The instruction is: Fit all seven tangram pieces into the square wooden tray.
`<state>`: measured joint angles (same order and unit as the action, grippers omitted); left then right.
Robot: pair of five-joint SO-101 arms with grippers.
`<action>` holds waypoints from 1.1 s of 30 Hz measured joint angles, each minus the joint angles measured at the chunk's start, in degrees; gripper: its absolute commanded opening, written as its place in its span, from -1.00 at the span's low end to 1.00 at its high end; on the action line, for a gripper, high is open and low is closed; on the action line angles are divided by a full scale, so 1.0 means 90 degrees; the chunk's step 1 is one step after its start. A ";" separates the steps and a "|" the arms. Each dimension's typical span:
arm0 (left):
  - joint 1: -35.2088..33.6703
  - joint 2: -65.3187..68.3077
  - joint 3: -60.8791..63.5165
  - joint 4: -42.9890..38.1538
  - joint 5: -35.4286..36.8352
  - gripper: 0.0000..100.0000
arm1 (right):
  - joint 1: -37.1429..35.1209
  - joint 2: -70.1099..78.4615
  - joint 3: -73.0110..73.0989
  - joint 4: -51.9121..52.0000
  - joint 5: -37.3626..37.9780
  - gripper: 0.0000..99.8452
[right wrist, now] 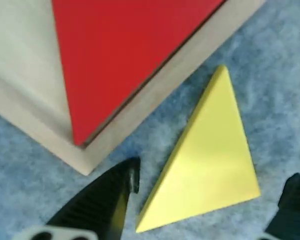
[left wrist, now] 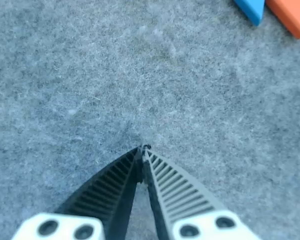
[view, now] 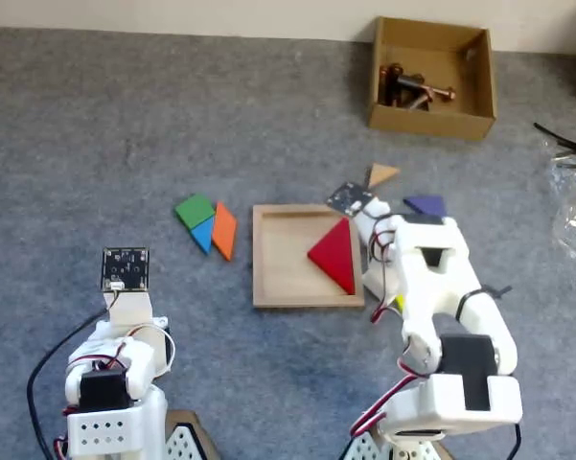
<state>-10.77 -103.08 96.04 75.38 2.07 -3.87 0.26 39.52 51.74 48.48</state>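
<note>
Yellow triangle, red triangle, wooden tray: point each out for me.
yellow triangle (right wrist: 206, 162), right wrist view, centre of its top face.
red triangle (view: 336, 255), high view, centre of its face.
wooden tray (view: 284, 257), high view, bare floor.

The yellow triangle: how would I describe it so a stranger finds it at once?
Start at the wooden tray. Just outside the corner that holds the red triangle lies the yellow triangle, inside the open right gripper. It is the only yellow piece.

I work in what looks like a hobby workshop: grey felt tabletop, cardboard box of metal parts at upper right, loose cables at the right edge.
</note>
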 measured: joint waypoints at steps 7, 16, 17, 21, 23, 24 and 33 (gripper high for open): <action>0.0000 0.0000 0.0000 0.0000 0.0000 -0.99 | 0.0010 -0.0010 0.0088 -0.0098 -0.0537 -0.19; 0.0000 0.0000 0.0000 0.0000 0.0000 -0.99 | 0.0020 -0.0010 0.0088 -0.0098 -0.0918 -0.19; 0.0000 0.0000 0.0000 0.0000 0.0000 -0.99 | 0.0020 -0.0010 0.0088 -0.0098 -0.0918 -0.19; 0.0000 0.0000 0.0000 0.0000 0.0000 -0.99 | 0.0088 -0.0010 0.0088 -0.0117 -0.0918 -0.19; 0.0000 0.0000 0.0000 0.0000 0.0000 -0.99 | 0.0205 -0.0010 0.0088 -0.0117 -0.0918 -0.19; 0.0000 0.0000 0.0000 0.0000 0.0000 -0.99 | 0.0254 -0.0010 0.0088 -0.0127 -0.0918 -0.19; 0.0000 0.0000 0.0000 0.0000 0.0000 -0.99 | 0.0381 -0.0010 0.0137 -0.0459 -0.0918 -0.19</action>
<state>-10.77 -103.08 96.04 75.38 2.07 -0.44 0.18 40.75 47.60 40.22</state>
